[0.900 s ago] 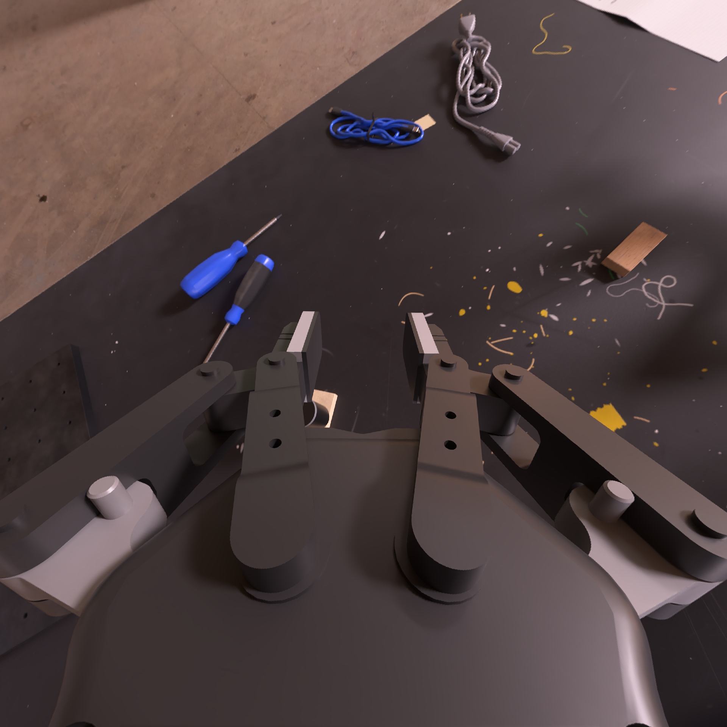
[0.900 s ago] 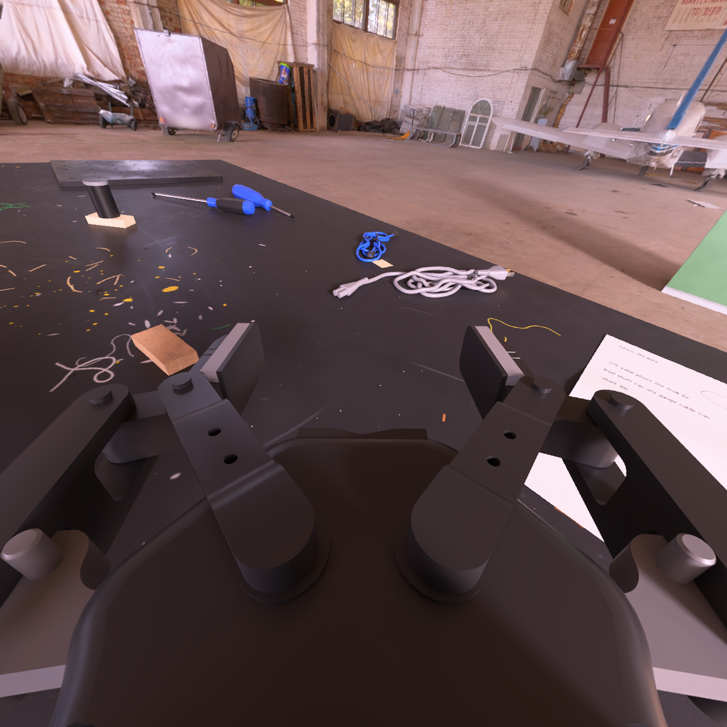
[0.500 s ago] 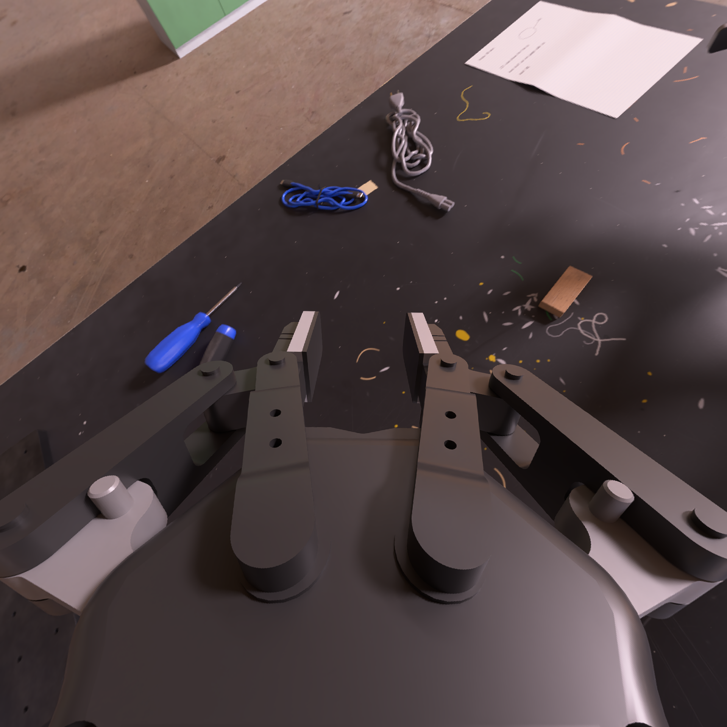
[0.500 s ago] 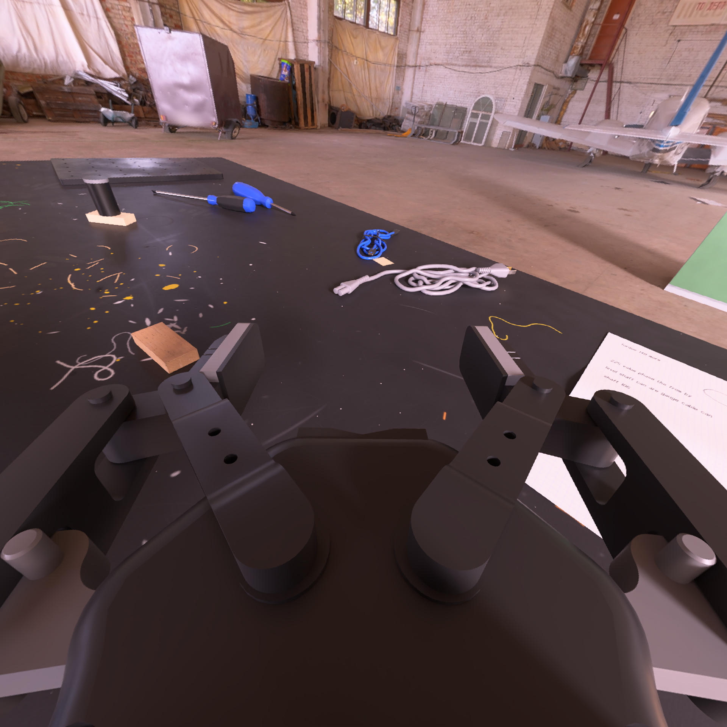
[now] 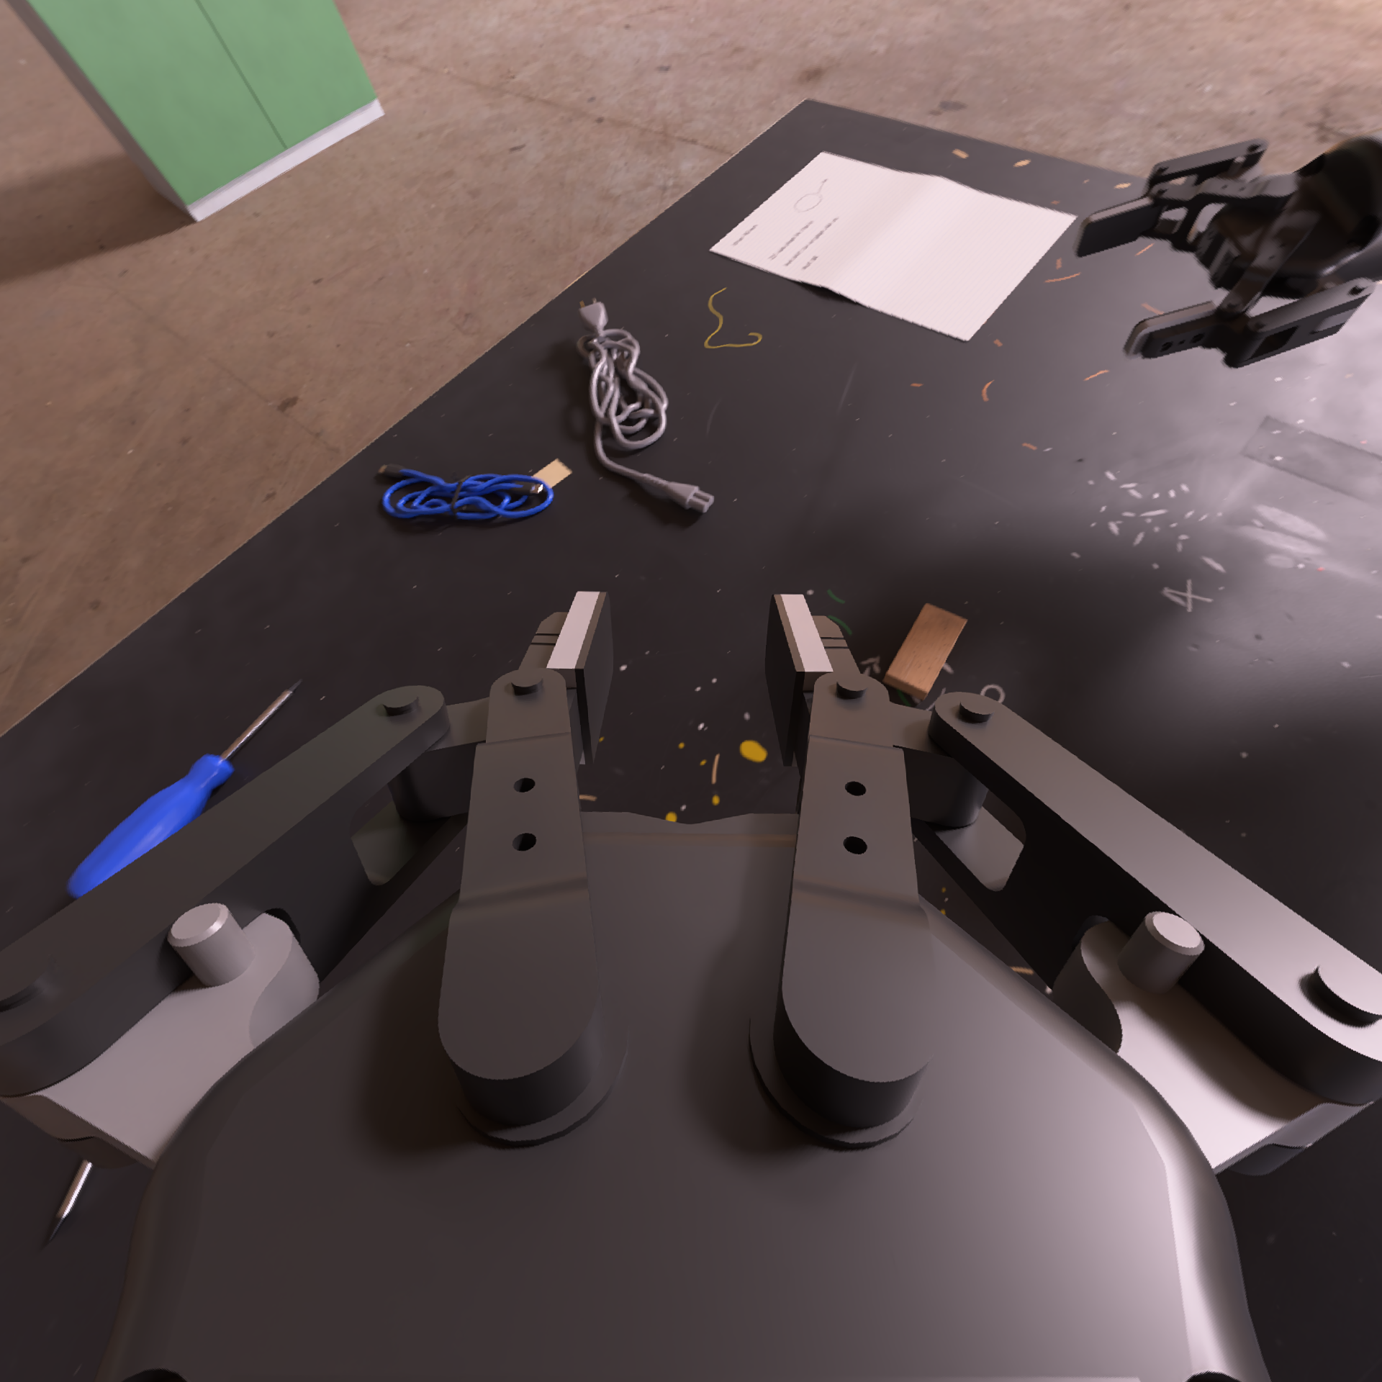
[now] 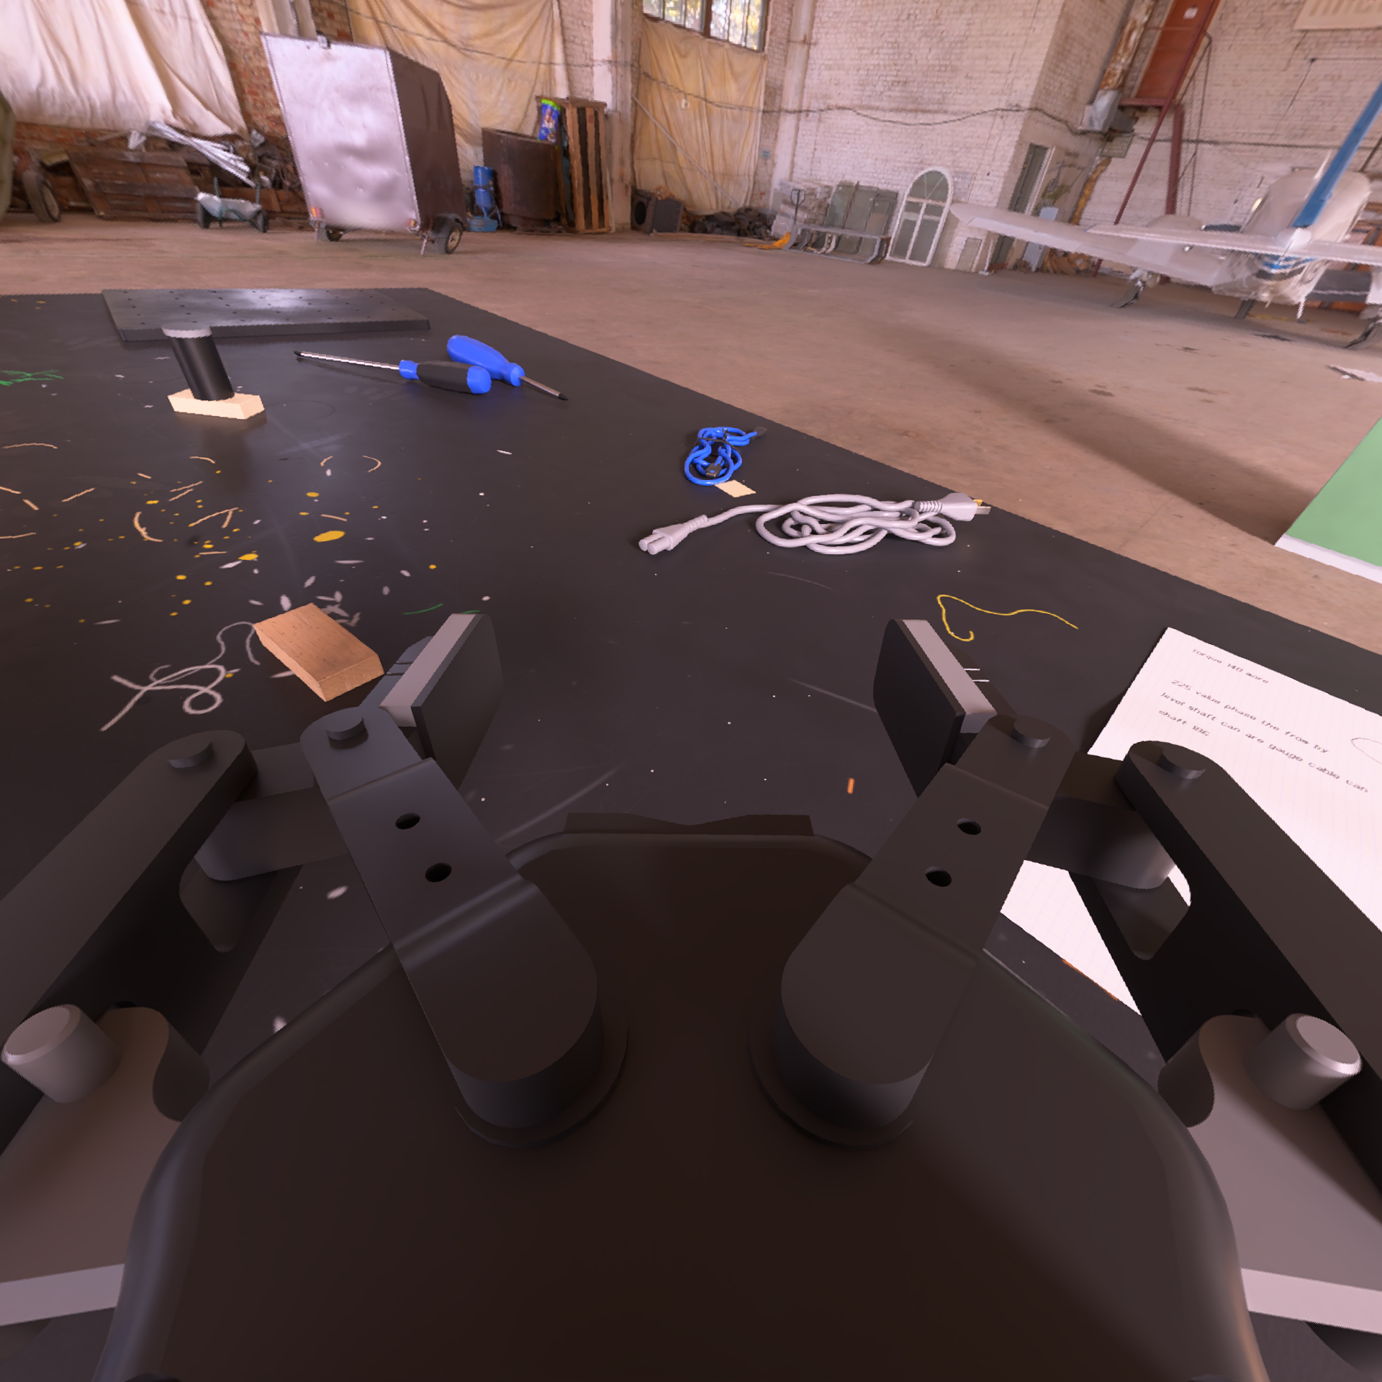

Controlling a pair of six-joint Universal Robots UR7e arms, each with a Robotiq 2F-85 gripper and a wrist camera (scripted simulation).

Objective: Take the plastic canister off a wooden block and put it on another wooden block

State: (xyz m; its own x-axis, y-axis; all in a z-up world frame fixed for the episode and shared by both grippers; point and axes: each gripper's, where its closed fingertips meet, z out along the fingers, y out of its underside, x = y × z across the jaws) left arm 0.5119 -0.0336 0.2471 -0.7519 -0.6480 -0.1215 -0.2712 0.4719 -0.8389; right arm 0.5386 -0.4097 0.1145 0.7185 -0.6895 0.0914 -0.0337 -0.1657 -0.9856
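Note:
A dark plastic canister (image 6: pixel 198 363) stands upright on a pale wooden block (image 6: pixel 217 405) at the far left of the table in the right wrist view. A second, brown wooden block (image 6: pixel 318 649) lies bare nearer, just left of my right gripper (image 6: pixel 692 673), which is wide open and empty. In the left wrist view my left gripper (image 5: pixel 692 636) is high above the table, its jaws narrowly apart with nothing between them. The brown block (image 5: pixel 926 649) shows just right of its right finger. The canister is hidden in this view. The right gripper (image 5: pixel 1110 288) shows at the upper right.
Two blue-handled screwdrivers (image 6: pixel 456 374) lie near a perforated plate (image 6: pixel 262 310). A blue cable (image 5: pixel 467 495), a grey power cord (image 5: pixel 628 404) and a paper sheet (image 5: pixel 897 239) lie along the table's edge. A green cabinet (image 5: pixel 202 82) stands on the floor.
My left gripper has risen and drawn away from the canister's block, its jaws unchanged and empty; more of the table and the right gripper have come into view. The right gripper has not moved.

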